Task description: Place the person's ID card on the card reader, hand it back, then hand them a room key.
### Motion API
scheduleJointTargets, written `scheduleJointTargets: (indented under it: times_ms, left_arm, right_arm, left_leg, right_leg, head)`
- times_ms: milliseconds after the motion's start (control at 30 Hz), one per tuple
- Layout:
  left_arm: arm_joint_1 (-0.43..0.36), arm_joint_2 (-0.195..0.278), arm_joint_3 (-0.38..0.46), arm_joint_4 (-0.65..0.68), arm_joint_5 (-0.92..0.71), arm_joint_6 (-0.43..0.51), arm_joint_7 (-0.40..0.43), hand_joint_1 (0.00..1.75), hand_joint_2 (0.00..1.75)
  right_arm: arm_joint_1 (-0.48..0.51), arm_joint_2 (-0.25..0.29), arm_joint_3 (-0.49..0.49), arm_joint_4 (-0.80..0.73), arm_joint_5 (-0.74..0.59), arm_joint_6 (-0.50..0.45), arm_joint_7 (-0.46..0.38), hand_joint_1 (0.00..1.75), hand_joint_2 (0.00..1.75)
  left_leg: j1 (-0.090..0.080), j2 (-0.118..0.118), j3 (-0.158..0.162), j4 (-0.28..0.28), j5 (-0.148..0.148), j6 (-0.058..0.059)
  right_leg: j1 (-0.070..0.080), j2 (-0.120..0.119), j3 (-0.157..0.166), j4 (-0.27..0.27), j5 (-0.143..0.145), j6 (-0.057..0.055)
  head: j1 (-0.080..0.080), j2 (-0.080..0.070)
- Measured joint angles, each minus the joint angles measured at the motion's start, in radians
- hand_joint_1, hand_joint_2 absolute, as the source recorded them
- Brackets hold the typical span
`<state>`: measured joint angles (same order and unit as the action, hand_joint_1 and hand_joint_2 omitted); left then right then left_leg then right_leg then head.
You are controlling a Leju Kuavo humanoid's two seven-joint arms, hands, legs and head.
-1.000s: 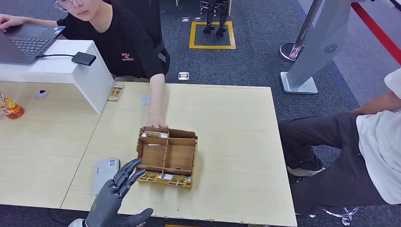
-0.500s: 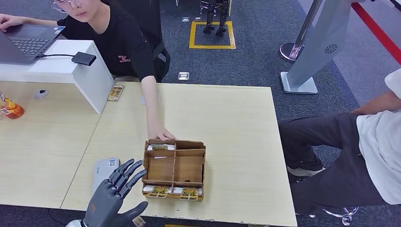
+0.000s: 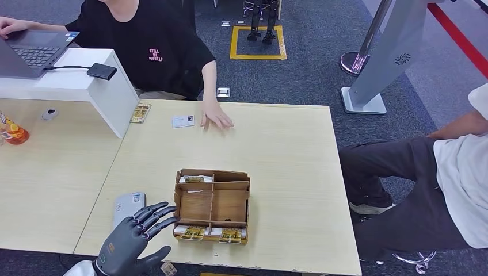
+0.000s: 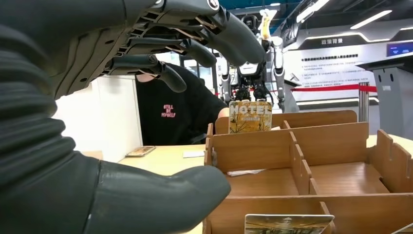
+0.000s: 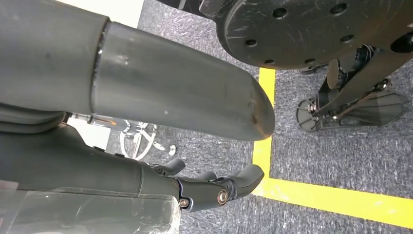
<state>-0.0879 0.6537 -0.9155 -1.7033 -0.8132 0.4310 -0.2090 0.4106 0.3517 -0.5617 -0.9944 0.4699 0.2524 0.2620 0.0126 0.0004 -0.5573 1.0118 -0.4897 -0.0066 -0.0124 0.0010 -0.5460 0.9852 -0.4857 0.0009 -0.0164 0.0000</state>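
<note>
Left hand (image 3: 128, 247) sat at the near edge of the desk (image 3: 288, 149), about 7 o'clock from desk centre, fingers spread apart and holding nothing; fingertips reached toward the wooden organizer box (image 3: 212, 206) without touching it. Left wrist view showed the same: thumb and dark fingers (image 4: 165, 73) splayed, the box (image 4: 302, 161) just beyond them.

ID card (image 3: 183, 121) lay flat near the far edge of the desk, at about 12 o'clock from the left hand and well apart from it. The person's hand (image 3: 216, 118) rested palm-down just beside it, on its 3 o'clock side.

Card reader (image 3: 128, 208), a flat grey slab, lay just at 12 o'clock of the left hand. Room key cards (image 3: 208, 233) stood in the box's near compartments; another, printed HOTEL (image 4: 250, 117), stood in the far row.

Right hand (image 5: 214, 187) hung over dark carpet with a yellow floor line (image 5: 336, 200), fingers curled inward, nothing in them.

Desk was pale wood. A white riser (image 3: 86, 86) with a laptop (image 3: 31, 52) stood at 10 o'clock. A second person (image 3: 437, 172) was seated at 3 o'clock. Floor was blue-grey carpet.
</note>
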Motion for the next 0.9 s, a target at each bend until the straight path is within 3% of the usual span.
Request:
scheduleJointTargets:
  times_ms: [633,900]
  left_arm:
    - [-0.049,0.036,-0.050,-0.006,0.129,-0.147,-0.059,0.39,1.75]
    - [-0.051,0.036,-0.067,-0.007,0.134,-0.138,-0.066,0.36,1.75]
  right_arm:
    - [-0.024,0.000,-0.030,0.027,0.048,0.008,-0.025,0.00,0.00]
    - [-0.030,0.000,-0.038,0.039,0.042,0.001,-0.026,0.00,0.00]
  left_leg:
    - [0.000,0.000,0.000,0.000,0.000,0.000]
    - [0.000,0.000,0.000,0.000,0.000,0.000]
  right_leg:
    - [0.000,0.000,0.000,0.000,0.000,0.000]
    - [0.000,0.000,0.000,0.000,0.000,0.000]
  head:
    - [0.000,0.000]
    - [0.000,0.000]
